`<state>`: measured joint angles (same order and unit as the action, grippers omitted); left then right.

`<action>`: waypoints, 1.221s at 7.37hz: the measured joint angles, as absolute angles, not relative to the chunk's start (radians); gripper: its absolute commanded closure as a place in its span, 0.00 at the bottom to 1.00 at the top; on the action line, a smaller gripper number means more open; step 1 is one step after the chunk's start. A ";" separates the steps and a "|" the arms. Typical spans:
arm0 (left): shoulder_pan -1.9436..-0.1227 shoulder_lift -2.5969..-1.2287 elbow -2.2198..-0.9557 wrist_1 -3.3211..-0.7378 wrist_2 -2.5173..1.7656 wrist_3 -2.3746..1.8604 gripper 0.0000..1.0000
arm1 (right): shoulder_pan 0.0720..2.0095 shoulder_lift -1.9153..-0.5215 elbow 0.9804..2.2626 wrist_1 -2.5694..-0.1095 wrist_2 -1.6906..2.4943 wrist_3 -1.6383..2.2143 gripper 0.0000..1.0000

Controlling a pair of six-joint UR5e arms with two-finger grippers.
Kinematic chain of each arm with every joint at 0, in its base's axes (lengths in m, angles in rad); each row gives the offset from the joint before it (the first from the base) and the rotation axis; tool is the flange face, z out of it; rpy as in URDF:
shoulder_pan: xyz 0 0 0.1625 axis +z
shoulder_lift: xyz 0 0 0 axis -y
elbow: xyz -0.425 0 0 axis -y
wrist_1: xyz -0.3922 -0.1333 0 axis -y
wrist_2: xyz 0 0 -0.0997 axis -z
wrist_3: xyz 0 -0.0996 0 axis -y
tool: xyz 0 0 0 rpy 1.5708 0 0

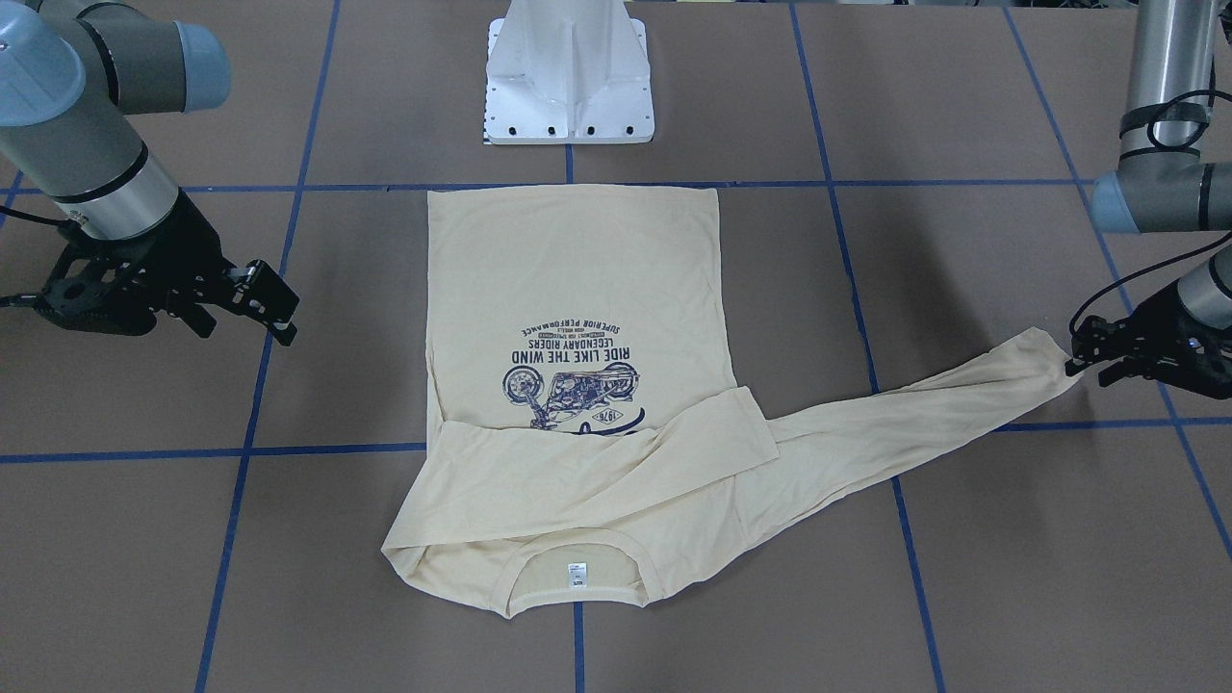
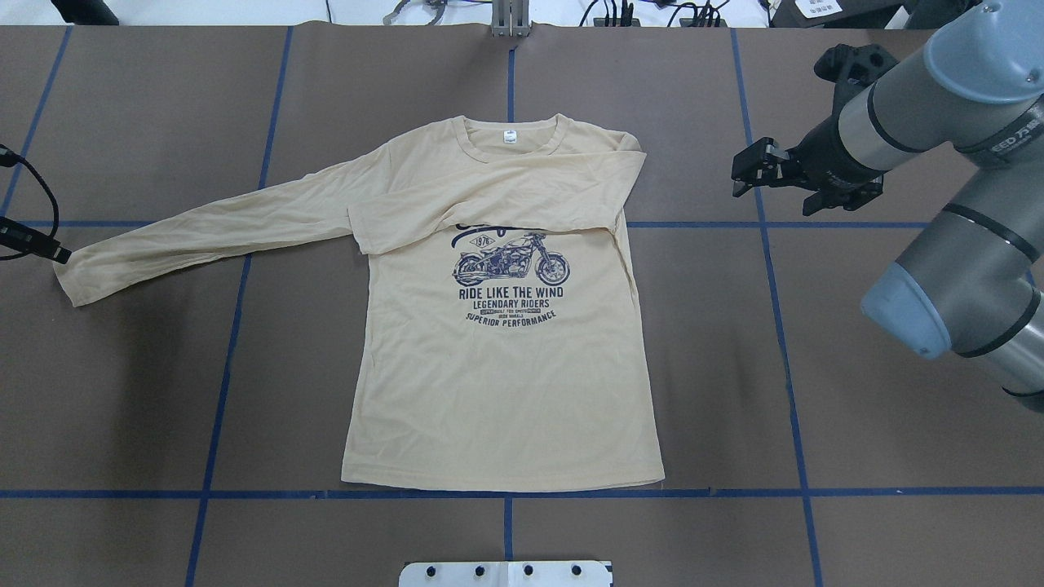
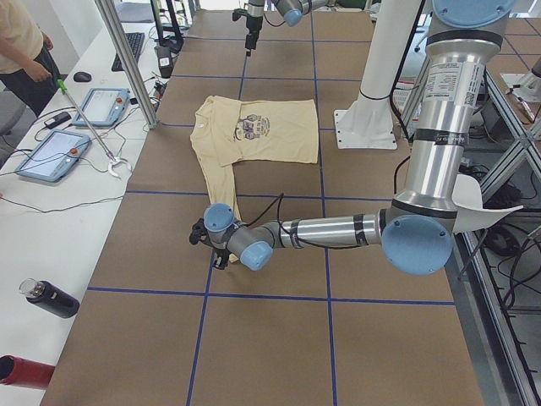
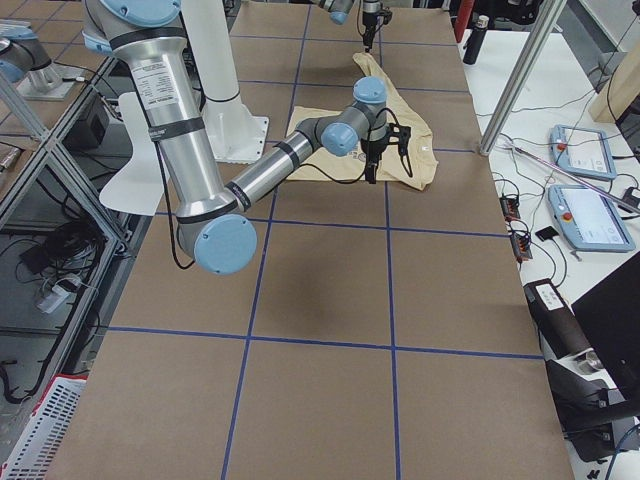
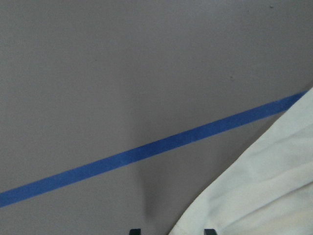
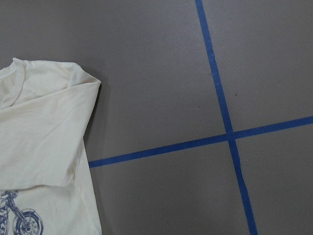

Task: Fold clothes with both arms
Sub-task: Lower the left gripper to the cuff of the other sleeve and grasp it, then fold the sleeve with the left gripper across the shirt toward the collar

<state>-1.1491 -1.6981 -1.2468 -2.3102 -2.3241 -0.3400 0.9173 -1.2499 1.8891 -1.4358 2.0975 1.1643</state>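
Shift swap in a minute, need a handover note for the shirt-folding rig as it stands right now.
Left tool: half open, at the cuff of the outstretched sleeve, closing on it.
Right tool: open, empty, hovering over the table beside the shirt's shoulder.
T-shirt: flat, print up, collar on the far side from the robot's base.
Done: folded sleeve lies across the chest, covering the top of the print.
Left: fold in the outstretched sleeve, then the body.

Bare bench (image 2: 122, 391) is left either side of the T-shirt (image 2: 506, 391); near its hem the pedestal base (image 1: 570, 87) is set.
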 measured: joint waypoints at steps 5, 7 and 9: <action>-1.135 -1.697 -1.239 -2.310 -2.324 -0.337 0.79 | 0.917 -1.250 1.888 -1.436 2.097 1.164 0.00; -1.135 -1.697 -1.239 -2.310 -2.325 -0.337 1.00 | 0.917 -1.249 1.891 -1.436 2.098 1.164 0.00; -1.138 -1.691 -1.281 -2.307 -2.358 -0.341 1.00 | 0.920 -1.254 1.902 -1.436 2.099 1.164 0.00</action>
